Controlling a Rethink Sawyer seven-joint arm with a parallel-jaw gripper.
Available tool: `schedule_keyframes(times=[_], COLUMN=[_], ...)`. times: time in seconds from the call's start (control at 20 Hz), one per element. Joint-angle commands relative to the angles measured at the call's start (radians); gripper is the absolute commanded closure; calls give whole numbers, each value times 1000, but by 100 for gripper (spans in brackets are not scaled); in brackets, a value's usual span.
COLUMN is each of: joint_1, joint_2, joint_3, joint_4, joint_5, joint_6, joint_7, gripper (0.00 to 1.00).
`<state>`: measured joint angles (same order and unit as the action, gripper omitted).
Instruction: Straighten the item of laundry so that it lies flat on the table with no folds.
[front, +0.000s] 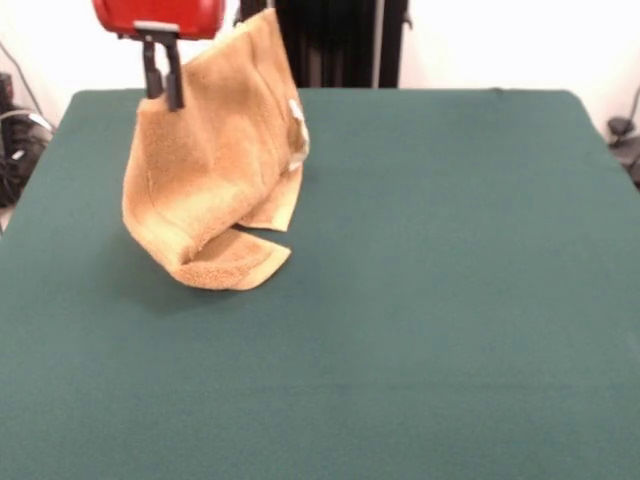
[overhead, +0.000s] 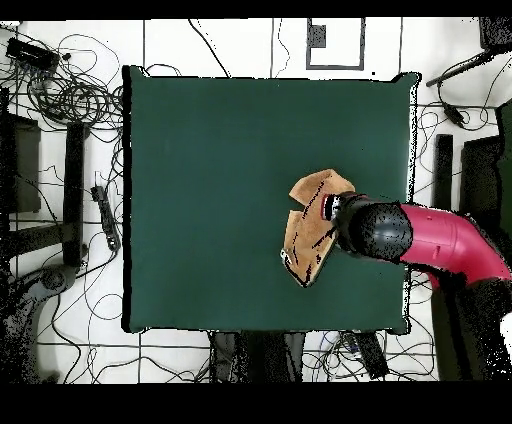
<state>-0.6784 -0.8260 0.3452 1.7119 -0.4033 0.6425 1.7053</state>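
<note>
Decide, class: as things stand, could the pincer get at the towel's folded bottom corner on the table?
Probably not yet: the pincer is shut on the towel higher up, holding it lifted above the table, so it must release first.

Golden-orange towel (front: 205, 160) with white tag (front: 297, 125), dark green table (front: 420, 300)

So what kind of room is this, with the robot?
Probably a robot lab or test room: a red arm holds a towel over a green table, with tangled cables on the tiled floor.
</note>
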Motion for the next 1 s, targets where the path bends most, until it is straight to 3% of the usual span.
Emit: schedule_keyframes(times=[0.05, 0.3, 0.7, 1.0], joint_1=[101, 217, 290, 380], joint_2=[-33, -46, -33, 12], joint_3=[90, 29, -33, -89], joint_4=[59, 32, 19, -52], joint_5=[64, 104, 161, 201], joint_6=[104, 120, 93, 99], joint_7=[10, 179, 211, 282], gripper=[100, 100, 100, 100])
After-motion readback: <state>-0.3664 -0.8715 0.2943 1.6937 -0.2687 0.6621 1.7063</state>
